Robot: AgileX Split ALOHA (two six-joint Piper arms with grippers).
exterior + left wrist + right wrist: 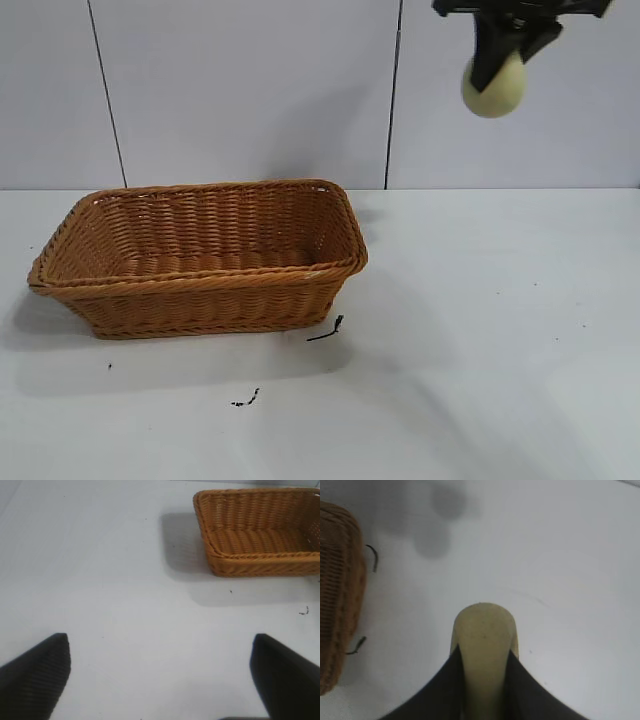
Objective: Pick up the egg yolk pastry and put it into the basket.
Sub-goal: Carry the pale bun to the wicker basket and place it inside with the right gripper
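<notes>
high at the far right, well above the white table [500,350]: right gripper [497,70], clamped on the egg yolk pastry [494,88], pale yellow puck pinched edge-on between dark fingers [530,690]. well apart from the basket [200,262], which sits at the left of the table, orange-brown wicker, nothing visible inside. small black scraps [326,330] lying on the table just beside the basket's near right corner. left gripper [160,680] parked over bare table left of the basket, jaws spread wide, holding nothing.
</notes>
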